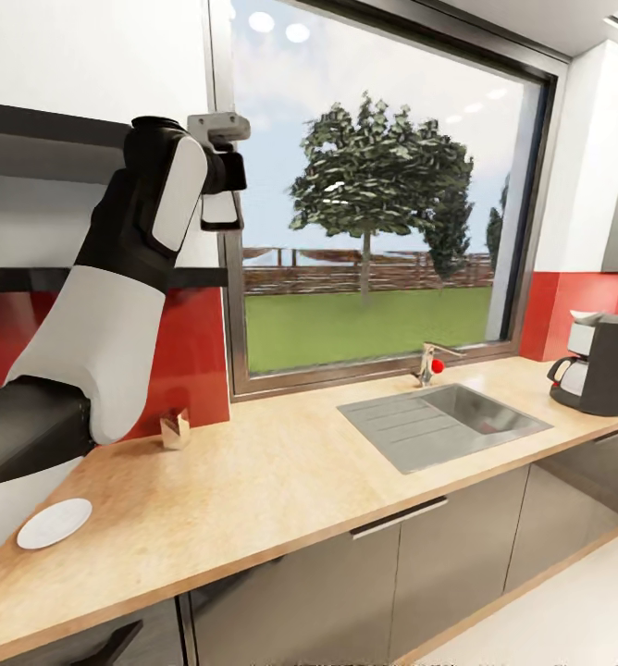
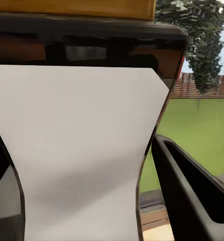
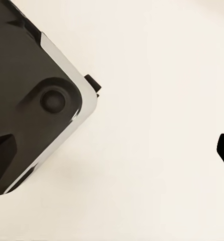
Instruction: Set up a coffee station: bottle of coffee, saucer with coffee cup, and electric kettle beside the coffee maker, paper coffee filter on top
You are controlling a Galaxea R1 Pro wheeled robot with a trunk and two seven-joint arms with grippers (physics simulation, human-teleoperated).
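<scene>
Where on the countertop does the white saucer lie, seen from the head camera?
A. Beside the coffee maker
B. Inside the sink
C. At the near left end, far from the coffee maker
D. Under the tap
C: the saucer lies at the countertop's left end, the coffee maker at the far right beyond the sink.

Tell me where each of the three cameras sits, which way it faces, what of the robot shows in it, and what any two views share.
Head view: from the robot's head, looking forward and down over the countertop, sink, window, coffee maker and saucer; the raised left arm shows.
Left wrist view: on the left arm, looking along its jaws at the window; a white panel and a dark finger show.
Right wrist view: on the right arm, facing a pale surface; a dark robot part shows.
Shared: head and left wrist views both show the tree and lawn outside.
</scene>
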